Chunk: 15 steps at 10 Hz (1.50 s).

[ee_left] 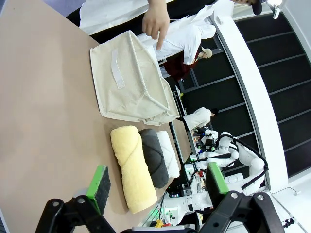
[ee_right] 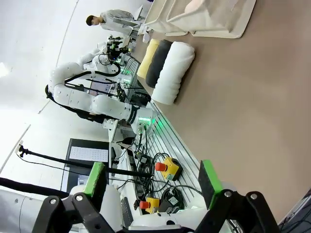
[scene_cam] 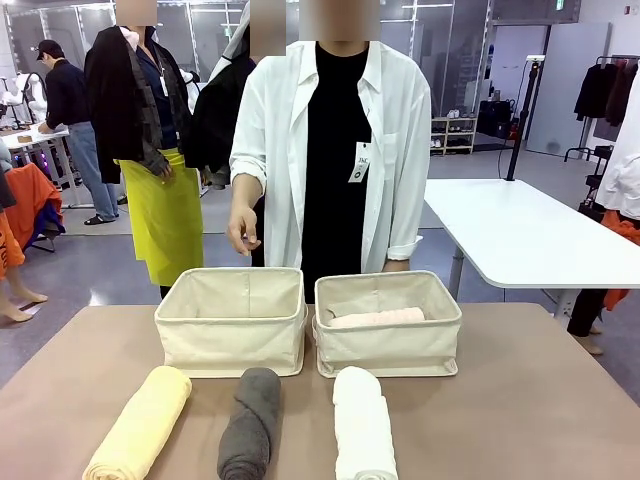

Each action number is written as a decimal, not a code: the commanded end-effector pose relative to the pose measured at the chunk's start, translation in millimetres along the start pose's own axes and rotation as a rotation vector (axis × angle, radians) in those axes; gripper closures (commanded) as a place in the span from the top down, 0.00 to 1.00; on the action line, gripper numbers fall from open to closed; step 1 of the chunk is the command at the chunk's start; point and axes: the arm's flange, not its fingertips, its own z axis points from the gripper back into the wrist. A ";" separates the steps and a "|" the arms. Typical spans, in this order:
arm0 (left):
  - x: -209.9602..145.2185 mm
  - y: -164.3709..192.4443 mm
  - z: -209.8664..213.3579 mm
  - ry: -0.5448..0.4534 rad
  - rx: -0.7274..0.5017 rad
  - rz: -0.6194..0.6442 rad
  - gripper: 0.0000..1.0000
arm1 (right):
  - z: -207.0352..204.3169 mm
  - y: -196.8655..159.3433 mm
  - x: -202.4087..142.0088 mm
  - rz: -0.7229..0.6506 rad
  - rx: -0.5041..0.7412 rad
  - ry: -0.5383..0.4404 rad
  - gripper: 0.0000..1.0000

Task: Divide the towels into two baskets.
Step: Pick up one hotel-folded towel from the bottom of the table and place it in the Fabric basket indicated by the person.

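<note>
Three rolled towels lie in a row at the table's near edge: pale yellow (scene_cam: pixel 140 425), dark grey (scene_cam: pixel 250 422) and white (scene_cam: pixel 363 425). Behind them stand two cream canvas baskets side by side. The left basket (scene_cam: pixel 230 345) holds no towel; the pale pink towel (scene_cam: pixel 378 318) lies in the right basket (scene_cam: pixel 390 350). The person's hand (scene_cam: pixel 243 230) hangs above the left basket. My left gripper (ee_left: pixel 158 182) is open in the air short of the yellow towel (ee_left: pixel 132 167) and the left basket (ee_left: pixel 129 80). My right gripper (ee_right: pixel 152 177) is open, far back from the white towel (ee_right: pixel 174 72).
The person in a white shirt (scene_cam: pixel 335 150) stands right behind the baskets. Bare brown tabletop (scene_cam: pixel 540 400) stretches to the right of the white towel and left of the yellow one. A white table (scene_cam: pixel 520 235) stands farther back on the right.
</note>
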 end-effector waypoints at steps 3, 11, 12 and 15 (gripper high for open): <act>-0.9 -2.0 3.0 -0.004 -0.010 -0.011 1.00 | -0.9 2.2 -3.1 0.015 -0.007 0.008 0.96; 15.3 -111.2 -150.7 0.502 0.360 -0.239 1.00 | -0.9 2.2 -3.1 0.015 -0.007 0.008 0.96; 10.5 -118.5 -171.3 0.537 0.456 -0.263 1.00 | -0.9 2.2 -3.1 0.015 -0.007 0.008 0.96; -11.7 -135.4 -224.4 0.646 0.704 -0.346 1.00 | -0.9 2.2 -3.1 0.015 -0.007 0.008 0.96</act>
